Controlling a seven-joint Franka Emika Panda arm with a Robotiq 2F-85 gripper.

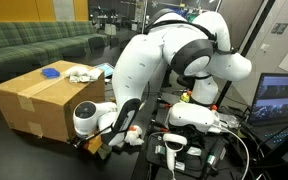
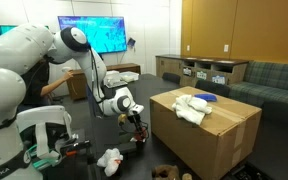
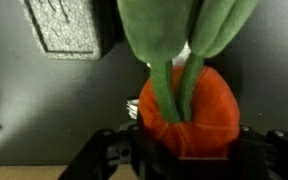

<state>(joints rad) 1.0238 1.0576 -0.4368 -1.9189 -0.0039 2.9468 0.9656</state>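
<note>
Tool [image 3: 189, 152] astride orange plush toy [image 3: 199, 108], fingertips out of frame, clamped or open unclear

White arm [image 1: 144, 60], black hand [image 1: 122, 132]

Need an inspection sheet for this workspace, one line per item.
surface: dark tabletop.
job's things: plush carrot, orange body, green leaves, on the tabletop.
clutter: cardboard box with white cloth and blue object on top; white plush toy lying apart from the box; grey foam pad.
gripper: jaws flank the carrot's body; contact unclear.
cables: white cable loops near the monitor.
surroundings: green sofa, wall screen.
</note>
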